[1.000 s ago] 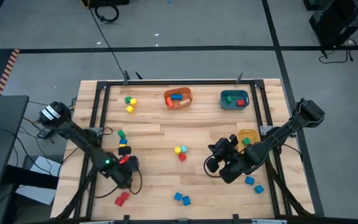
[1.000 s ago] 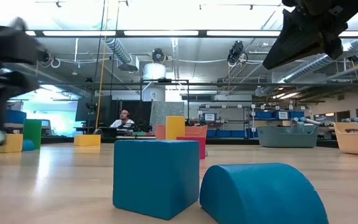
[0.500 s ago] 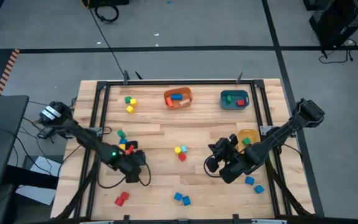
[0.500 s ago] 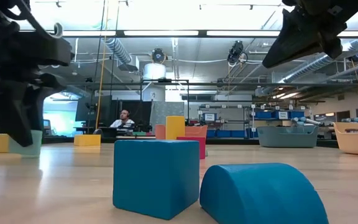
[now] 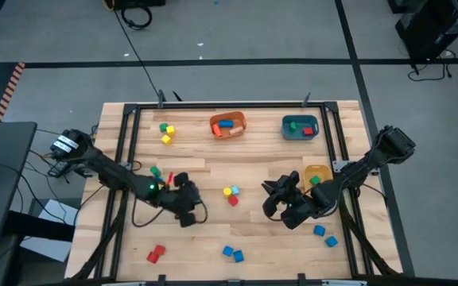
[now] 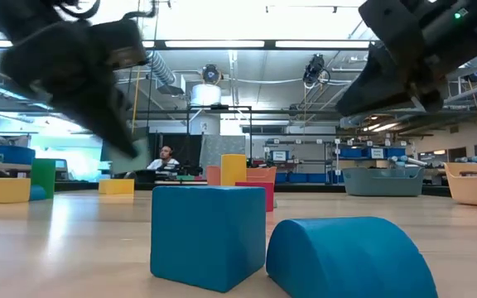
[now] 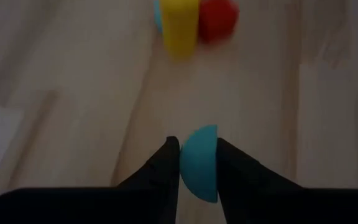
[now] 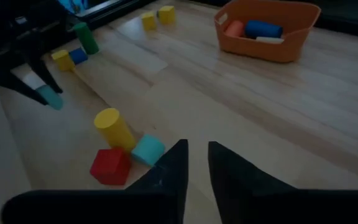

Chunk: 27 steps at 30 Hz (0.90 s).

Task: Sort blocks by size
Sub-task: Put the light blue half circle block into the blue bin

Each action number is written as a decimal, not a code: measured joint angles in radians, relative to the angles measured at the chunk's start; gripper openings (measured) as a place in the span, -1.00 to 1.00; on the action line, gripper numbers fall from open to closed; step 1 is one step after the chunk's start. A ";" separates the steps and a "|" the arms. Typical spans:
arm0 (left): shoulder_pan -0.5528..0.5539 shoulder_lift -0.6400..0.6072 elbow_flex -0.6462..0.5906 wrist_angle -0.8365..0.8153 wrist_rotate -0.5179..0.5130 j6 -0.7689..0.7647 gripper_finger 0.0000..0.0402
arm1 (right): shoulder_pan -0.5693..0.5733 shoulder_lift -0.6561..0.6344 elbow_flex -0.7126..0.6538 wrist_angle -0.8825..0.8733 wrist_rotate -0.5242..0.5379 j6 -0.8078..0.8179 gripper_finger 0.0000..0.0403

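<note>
Light blue half-round block [image 7: 199, 163] clamped between left end effector [image 7: 197, 168] fingers.

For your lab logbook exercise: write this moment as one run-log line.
left end effector: shut on teal block, lifted | right end effector: slightly open, empty, above table | bins: orange, teal, yellow

We found three blocks [image 5: 230, 194] clustered mid-table [image 5: 213, 171], between the left tool [image 5: 187, 213] and the right tool [image 5: 275, 200]. Two bins [image 5: 227, 125] sat along the far edge, a third [image 5: 319, 174] at the right rail. More blocks [image 5: 231, 253] lay near the front edge, others [image 5: 165, 132] at the far left.
</note>
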<state>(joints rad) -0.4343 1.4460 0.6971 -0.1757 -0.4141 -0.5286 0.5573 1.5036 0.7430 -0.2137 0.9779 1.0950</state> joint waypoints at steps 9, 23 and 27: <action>0.168 -0.001 0.000 0.386 0.131 0.027 -0.56 | -0.004 0.000 -0.007 0.203 0.000 -0.258 -0.23; 0.265 -0.001 0.000 0.716 0.283 0.018 -0.56 | -0.027 0.000 -0.007 0.493 -0.007 -0.676 0.11; 0.265 -0.001 0.000 0.722 0.269 -0.042 -0.56 | -0.066 0.000 -0.007 0.570 -0.059 -0.877 0.19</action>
<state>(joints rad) -0.1696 1.4448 0.6975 0.5460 -0.1449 -0.5705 0.4913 1.5036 0.7364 0.3565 0.9192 0.2184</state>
